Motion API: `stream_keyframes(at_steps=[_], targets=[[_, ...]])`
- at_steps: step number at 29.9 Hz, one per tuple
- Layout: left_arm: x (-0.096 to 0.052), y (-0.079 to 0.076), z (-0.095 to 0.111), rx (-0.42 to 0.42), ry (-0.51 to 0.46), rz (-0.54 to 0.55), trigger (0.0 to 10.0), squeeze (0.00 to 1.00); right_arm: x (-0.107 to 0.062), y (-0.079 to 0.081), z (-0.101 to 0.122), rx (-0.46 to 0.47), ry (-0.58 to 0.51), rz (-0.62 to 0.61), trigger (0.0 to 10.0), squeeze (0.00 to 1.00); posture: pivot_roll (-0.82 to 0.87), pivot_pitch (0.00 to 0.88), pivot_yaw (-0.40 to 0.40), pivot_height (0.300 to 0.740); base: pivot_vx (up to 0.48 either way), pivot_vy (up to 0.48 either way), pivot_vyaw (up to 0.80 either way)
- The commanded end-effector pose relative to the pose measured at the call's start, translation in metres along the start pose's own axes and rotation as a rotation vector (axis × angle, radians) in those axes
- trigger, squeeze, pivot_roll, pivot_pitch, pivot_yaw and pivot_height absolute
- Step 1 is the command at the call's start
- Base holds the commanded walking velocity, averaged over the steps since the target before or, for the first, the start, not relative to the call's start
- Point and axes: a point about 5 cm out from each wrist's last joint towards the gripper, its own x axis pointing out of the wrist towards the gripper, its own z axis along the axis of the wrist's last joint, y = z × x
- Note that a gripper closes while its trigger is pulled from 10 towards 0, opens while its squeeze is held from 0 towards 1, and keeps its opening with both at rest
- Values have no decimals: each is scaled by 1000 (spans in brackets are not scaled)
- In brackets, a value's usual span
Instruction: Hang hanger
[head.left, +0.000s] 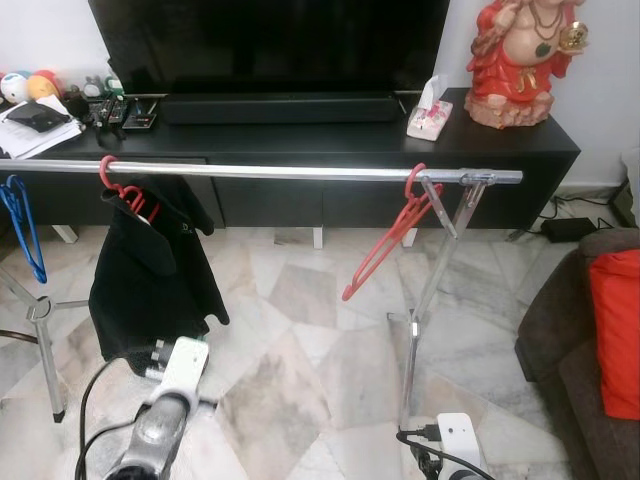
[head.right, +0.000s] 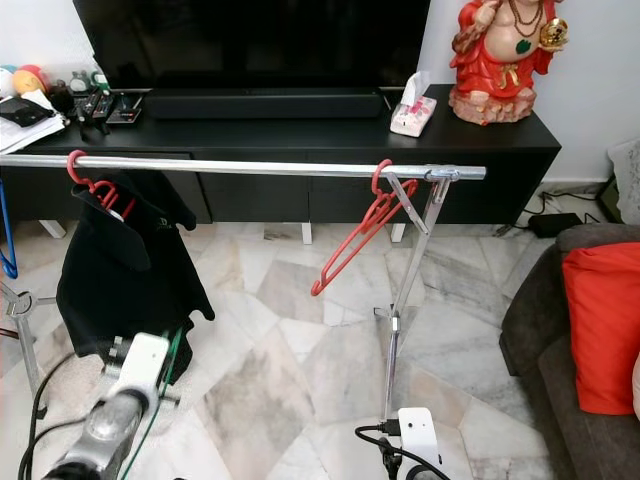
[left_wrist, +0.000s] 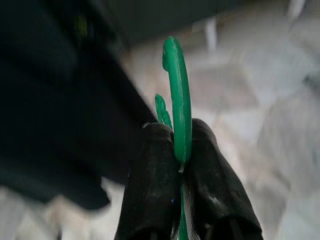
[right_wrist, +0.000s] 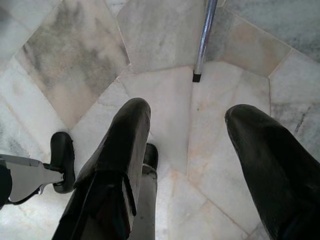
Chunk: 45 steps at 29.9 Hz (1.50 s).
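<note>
a silver clothes rail (head.left: 270, 173) runs across a living room, in front of a black tv console (head.left: 520, 140). the left pincer (left_wrist: 181, 165), low beside a black garment (head.left: 152, 268), is pressed together on a green hanger (left_wrist: 178, 100), whose curved hook rises from between the two black fingers (left_wrist: 150, 190). in the right eye view, a thin green line of the hanger (head.right: 163, 385) shows next to the left arm, just under the garment's hem. the garment hangs on a red hanger (head.left: 125, 192) near the left of the rail. a second red hanger (head.left: 392, 238), bare, hangs tilted near the rail's right end, and a blue hanger (head.left: 22, 225) hangs at the far left. the right pincer (right_wrist: 192, 150) is spread wide, hanging over the marble floor (head.left: 310, 350) near a foot of the rail stand (right_wrist: 202, 45). a red buddha statue (head.left: 522, 55) and a tissue box (head.left: 430, 115) sit on the console surface.
</note>
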Motion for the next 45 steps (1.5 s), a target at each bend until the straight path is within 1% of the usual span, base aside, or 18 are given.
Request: stream_keyframes(at_steps=[1, 6, 7, 10, 13, 16, 18, 20, 21, 24, 29, 33, 34, 35, 36, 39, 41, 45], targets=[[-2, -3, 3, -14, -43, -21, 10000, 0, 0, -1, -2, -1, 8, -1, 10000, 0, -71, 63, 8, 740, 0, 0, 0], [-4, -3, 19, 19, -162, -51, 10000, 0, -1, -1, -2, -3, 6, -6, 10000, 0, -68, 69, 7, 740, 0, 0, 0], [-8, -3, 24, 10, -215, -53, 10000, 0, -1, -1, -2, -4, 5, -6, 10000, 0, -68, 69, 7, 740, 0, 0, 0], [-18, -3, 28, 4, -268, -60, 10000, 0, 0, -1, -2, -6, 4, -5, 10000, 0, -65, 71, 5, 740, 0, 0, 0], [-26, -4, 31, -2, -295, -69, 10000, 0, 0, -1, -2, -8, 4, -5, 10000, 0, -65, 71, 5, 740, 0, 0, 0], [-30, -5, 33, -45, -303, -76, 10000, 0, 0, -1, -1, -10, 4, -5, 10000, 0, -61, 73, 3, 740, 0, 0, 0], [-35, -8, 37, -108, -302, -134, 10000, 0, 0, -2, -1, -12, 4, -5, 10000, 0, -57, 74, 1, 740, 0, 0, 0], [-39, -10, 42, -133, -299, -220, 10000, 0, 0, -2, 0, -15, 3, -3, 10000, 0, -56, 74, -1, 740, 0, 0, 0], [-39, -10, 42, -133, -299, -220, 10000, 0, 0, -2, 0, -15, 3, -3, 10000, 0, -56, 74, -1, 740, 0, 0, 0], [-43, -11, 48, -64, -280, -370, 10000, 0, 0, -3, 0, -20, 3, -1, 10000, 0, -52, 73, -2, 740, 0, 0, 0], [-41, -10, 49, 61, -234, -488, 10000, 0, 0, -2, 0, -28, 4, 1, 10000, 0, -54, 66, 1, 740, 0, 0, 0], [-37, -4, 50, 53, -231, -417, 10000, 0, 0, -2, 0, -29, 4, 2, 10000, 0, -58, 62, 3, 740, 0, 0, 0], [-36, -1, 51, 33, -230, -374, 10000, 0, 0, -2, 0, -29, 4, 1, 10000, 0, -59, 60, 3, 740, 0, 0, 0], [-32, 7, 50, 41, -217, -273, 10000, 0, 0, -2, 0, -29, 5, 1, 10000, 0, -59, 60, 3, 740, 0, 0, 0], [-31, 12, 50, -18, -227, -201, 10000, 0, 0, -2, -1, -30, 6, 1, 10000, 0, -56, 54, 4, 740, 0, 0, 0], [-30, 16, 49, -37, -227, -148, 10000, 0, 0, -2, -1, -32, 7, 2, 10000, 0, -58, 49, 3, 740, 0, 0, 0], [-34, 20, 45, -84, -220, -47, 10000, 0, 0, -1, -2, -38, 9, 7, 10000, 0, -57, 45, 2, 740, 0, 0, 0], [-37, 16, 42, -97, -221, -42, 10000, 0, -1, -2, -2, -41, 10, 8, 10000, 0, -55, 41, 2, 740, 0, 0, 0]])
